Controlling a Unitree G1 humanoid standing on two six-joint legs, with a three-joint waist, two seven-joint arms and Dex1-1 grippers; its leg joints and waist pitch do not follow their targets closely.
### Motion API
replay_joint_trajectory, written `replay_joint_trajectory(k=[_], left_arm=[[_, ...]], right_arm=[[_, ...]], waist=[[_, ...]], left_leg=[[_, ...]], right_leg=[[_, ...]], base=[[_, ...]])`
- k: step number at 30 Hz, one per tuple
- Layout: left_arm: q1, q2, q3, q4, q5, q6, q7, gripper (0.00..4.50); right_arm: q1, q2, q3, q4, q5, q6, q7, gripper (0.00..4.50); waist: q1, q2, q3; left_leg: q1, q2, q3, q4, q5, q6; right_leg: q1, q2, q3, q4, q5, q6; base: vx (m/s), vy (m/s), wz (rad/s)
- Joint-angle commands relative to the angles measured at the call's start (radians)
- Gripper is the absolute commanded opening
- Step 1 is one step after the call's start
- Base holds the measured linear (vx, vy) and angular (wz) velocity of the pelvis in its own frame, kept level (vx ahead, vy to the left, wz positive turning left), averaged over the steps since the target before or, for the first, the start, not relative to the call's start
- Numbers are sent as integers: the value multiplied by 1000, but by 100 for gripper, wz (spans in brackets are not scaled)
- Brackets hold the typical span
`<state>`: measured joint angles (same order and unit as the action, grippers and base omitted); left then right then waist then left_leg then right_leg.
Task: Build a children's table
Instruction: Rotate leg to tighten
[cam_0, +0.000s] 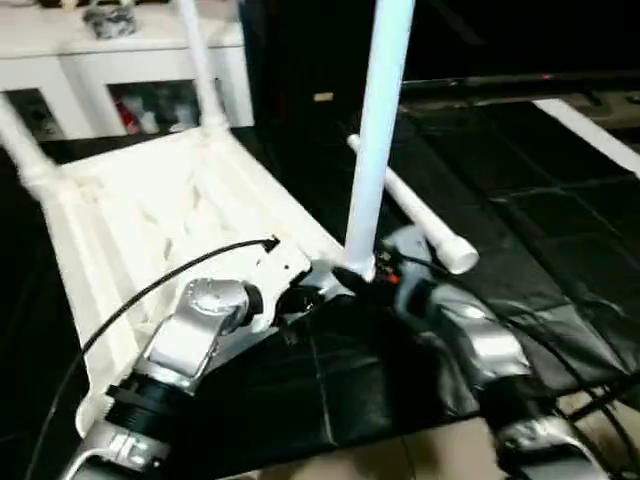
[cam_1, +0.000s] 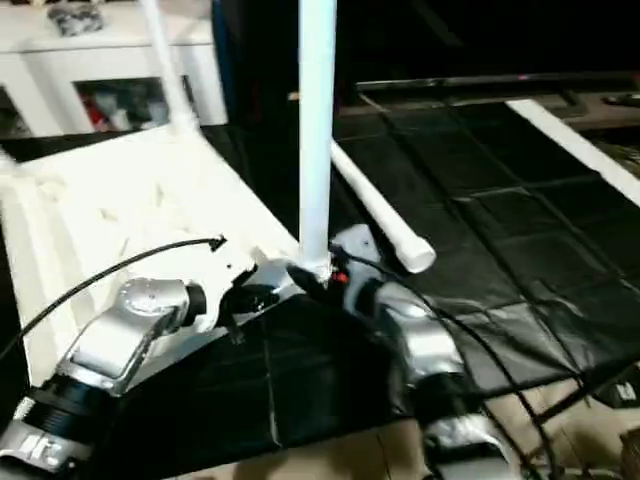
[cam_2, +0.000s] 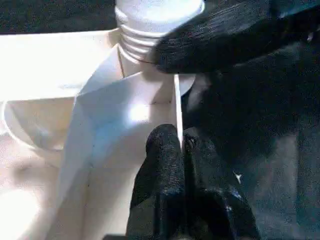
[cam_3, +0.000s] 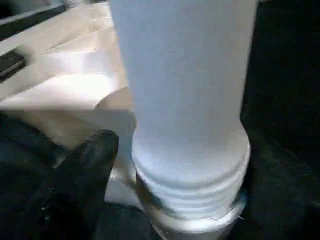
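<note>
Tabletop (cam_0: 150, 220) upside down, frame left; leg (cam_0: 378, 140) upright in near corner socket, threads showing. Left tool (cam_2: 175, 160) clenched on rim wall; right tool (cam_0: 385, 275) released around leg base. Regrip low, twist straight, brace rim.

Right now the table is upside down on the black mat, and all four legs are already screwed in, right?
Not all four. The table top is upside down on the black mat, but the left eye view shows one loose leg lying flat on the mat, and the upright leg at the near corner still shows thread.
</note>
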<state>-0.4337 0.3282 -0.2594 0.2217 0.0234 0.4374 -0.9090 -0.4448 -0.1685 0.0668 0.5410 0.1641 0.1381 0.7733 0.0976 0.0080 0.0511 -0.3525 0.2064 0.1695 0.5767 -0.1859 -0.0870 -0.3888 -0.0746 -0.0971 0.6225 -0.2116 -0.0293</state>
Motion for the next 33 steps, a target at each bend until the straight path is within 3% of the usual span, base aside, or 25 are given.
replay_joint_trajectory(k=[1, 8, 10, 11, 12, 17, 21, 28, 29, 33], left_arm=[[-41, 30, -10, 10, -25, -85, -95, 0], [-62, 135, -54, 65, -55, -211, -315, 0], [-70, 150, -67, 80, -51, -236, -350, 0], [-85, 167, -86, 107, -50, -275, -404, 0], [-102, 182, -110, 133, -49, -318, -469, 0], [-134, 191, -146, 190, -26, -390, -533, 0], [-158, 184, -166, 233, -14, -435, -572, 0], [-188, 177, -176, 294, 2, -483, -580, 0], [-189, 177, -175, 297, 3, -484, -578, 0], [-191, 177, -173, 314, 4, -499, -577, 0]], right_arm=[[19, -39, 9, -44, 27, -1, 96, 429], [37, -178, 36, -138, 66, 20, 338, 447], [34, -200, 49, -144, 64, 12, 371, 447], [23, -226, 67, -145, 53, -10, 407, 447], [5, -245, 88, -133, 33, -55, 442, 447], [-25, -242, 134, -112, 16, -80, 512, 447], [-33, -233, 184, -116, 9, -84, 566, 447], [-53, -213, 224, -76, -6, -91, 606, 447], [-57, -211, 225, -67, -6, -89, 608, 418], [-69, -207, 229, -49, 0, -75, 616, 391]], waist=[[3, 5, -65], [24, 12, -72], [31, 13, -70], [36, 2, -69], [44, 6, -69], [54, 17, -68], [60, 7, -73], [61, 5, -74], [61, 5, -73], [62, 4, -75]], left_leg=[[-2, 24, -5, -56, -114, 65], [-7, 30, -5, -45, -71, 87], [-7, 29, -5, -45, -96, 84], [-6, 28, -3, -46, -113, 81], [-3, 30, -2, -46, -125, 73], [3, 33, -2, -48, -167, 46], [-5, 34, -5, -46, -133, 48], [-7, 32, -4, -44, -118, 55], [-8, 32, -4, -44, -120, 53], [-7, 33, -5, -43, -110, 54]], right_leg=[[54, -69, 62, -75, -48, -192], [52, -66, 58, -55, 63, -221], [50, -68, 56, -59, 33, -228], [50, -69, 57, -63, -1, -224], [48, -71, 58, -63, -34, -218], [42, -73, 60, -64, -60, -223], [50, -76, 59, -54, -5, -228], [50, -76, 58, -53, -8, -225], [49, -77, 58, -53, -15, -223], [50, -76, 58, -50, -4, -224]], base=[[0, 0, 0], [0, 0, 0], [0, 0, 0], [0, 0, 0], [0, 0, 0], [0, 0, 0], [0, 0, 0], [0, 0, 0], [0, 0, 0], [0, 0, 0]])
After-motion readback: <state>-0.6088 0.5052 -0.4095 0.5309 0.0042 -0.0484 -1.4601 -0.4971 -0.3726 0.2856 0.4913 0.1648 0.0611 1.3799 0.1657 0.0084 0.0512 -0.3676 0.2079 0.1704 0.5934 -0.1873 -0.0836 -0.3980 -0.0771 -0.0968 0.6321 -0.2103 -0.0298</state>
